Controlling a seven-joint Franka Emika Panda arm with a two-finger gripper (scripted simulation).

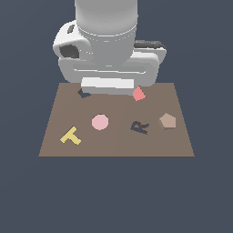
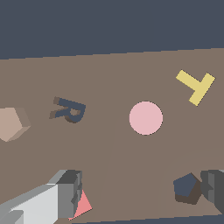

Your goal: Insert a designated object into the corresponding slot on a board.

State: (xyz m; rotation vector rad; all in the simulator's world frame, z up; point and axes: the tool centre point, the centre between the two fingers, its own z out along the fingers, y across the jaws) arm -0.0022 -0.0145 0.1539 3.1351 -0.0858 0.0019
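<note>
The gripper (image 2: 142, 192) is wide open and holds nothing (the slot (image 2: 187, 187) sits by one finger), so go to the pentagon (image 1: 167, 121) on the board (image 1: 116, 145), then squeeze its flat sides.

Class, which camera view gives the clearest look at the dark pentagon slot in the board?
The wrist view. There the slot shows its whole pentagon outline and its recessed walls, beside one gripper finger. In the exterior view the slot is small, and the arm's body partly covers it, so its shape is hard to read.
</note>
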